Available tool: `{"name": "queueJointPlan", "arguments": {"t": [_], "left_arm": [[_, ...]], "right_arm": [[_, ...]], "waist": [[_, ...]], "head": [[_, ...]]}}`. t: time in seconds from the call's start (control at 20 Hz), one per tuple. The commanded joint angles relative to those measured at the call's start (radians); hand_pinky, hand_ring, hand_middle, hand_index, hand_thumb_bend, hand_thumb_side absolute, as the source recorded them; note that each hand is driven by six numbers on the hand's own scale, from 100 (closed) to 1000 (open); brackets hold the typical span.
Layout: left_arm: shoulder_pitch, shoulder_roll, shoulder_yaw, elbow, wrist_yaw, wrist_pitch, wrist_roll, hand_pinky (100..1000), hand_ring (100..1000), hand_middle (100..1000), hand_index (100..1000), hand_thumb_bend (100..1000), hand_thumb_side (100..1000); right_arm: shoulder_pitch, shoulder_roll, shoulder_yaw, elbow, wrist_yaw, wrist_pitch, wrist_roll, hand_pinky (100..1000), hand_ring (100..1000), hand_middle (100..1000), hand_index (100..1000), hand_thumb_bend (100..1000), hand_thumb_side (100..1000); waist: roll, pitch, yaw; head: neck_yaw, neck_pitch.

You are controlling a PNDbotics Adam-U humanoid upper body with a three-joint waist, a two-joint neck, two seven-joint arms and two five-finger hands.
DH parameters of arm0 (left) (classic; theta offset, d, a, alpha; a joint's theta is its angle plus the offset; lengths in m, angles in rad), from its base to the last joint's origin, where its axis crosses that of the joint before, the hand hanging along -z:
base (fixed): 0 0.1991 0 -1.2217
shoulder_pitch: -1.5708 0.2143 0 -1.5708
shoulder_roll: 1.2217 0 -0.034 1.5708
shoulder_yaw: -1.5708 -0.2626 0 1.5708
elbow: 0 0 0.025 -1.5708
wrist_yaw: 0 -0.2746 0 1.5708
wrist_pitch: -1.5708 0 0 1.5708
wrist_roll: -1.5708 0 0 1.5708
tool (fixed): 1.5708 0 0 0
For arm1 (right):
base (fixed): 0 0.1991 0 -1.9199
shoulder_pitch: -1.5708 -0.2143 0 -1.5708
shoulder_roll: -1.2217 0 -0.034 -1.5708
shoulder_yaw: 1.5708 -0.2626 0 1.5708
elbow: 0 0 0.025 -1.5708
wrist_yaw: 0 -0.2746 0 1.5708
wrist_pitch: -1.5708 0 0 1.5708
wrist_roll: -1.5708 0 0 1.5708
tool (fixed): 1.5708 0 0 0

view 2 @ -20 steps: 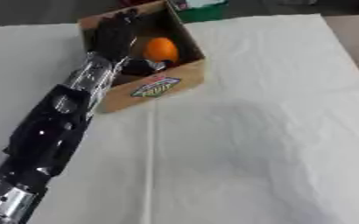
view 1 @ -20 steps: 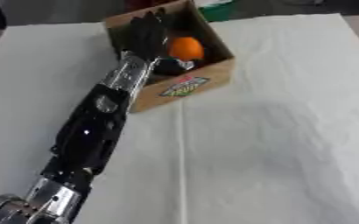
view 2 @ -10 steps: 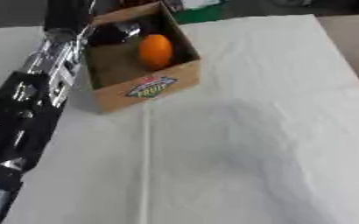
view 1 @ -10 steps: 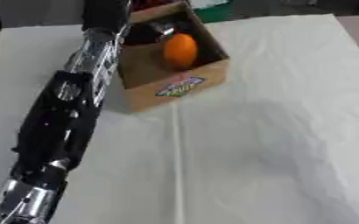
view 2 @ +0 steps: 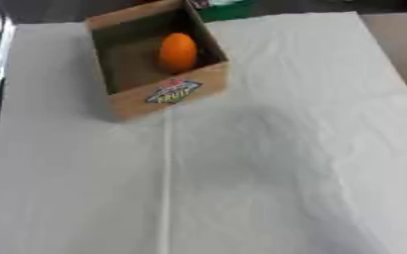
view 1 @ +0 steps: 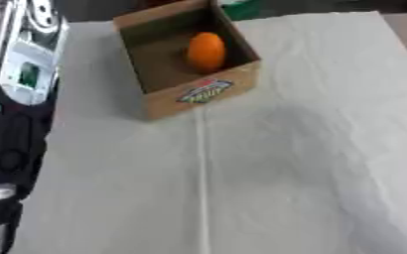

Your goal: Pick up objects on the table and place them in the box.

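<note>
Neither hand is shown in either view, so the state of the fingers cannot be told; only the left arm is seen, a black and silver limb running along the left edge, beside the box and apart from it. The cardboard box is set toward the far left of the table, open at the top, with a printed label on its near wall. An orange is lodged inside it, against the right-hand wall. The task is judged to be largely done: one fruit is held by the box, and no other loose object is seen on the white cloth. A green thing is glimpsed behind the box at the far edge. Nothing is found standing in the way
</note>
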Motion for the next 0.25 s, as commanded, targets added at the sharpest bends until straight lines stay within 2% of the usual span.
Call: {"name": "queueJointPlan", "arguments": {"t": [0.05,0.1,0.25], "left_arm": [[0.047,0.011,0.0,-0.157,0.257,-0.015,0.043,523,606,684,845,100,758],[0.075,0.015,0.002,-0.202,0.349,-0.034,0.063,482,557,625,812,100,718],[0.168,0.058,0.002,-0.316,0.582,-0.147,0.154,456,550,621,805,100,673]], "right_arm": [[-0.009,-0.021,-0.009,-0.014,0.003,-0.001,-0.004,805,813,710,822,100,1000],[-0.008,-0.021,-0.009,-0.014,0.003,-0.001,-0.004,805,813,710,822,100,1000],[-0.004,-0.022,-0.012,-0.014,0.005,-0.003,-0.006,805,813,711,822,100,1000]], "waist": [[-0.006,-0.027,0.002],[-0.008,-0.027,0.004],[-0.011,-0.028,0.009]], "head": [[-0.007,0.01],[-0.01,0.01],[-0.02,0.013]]}}
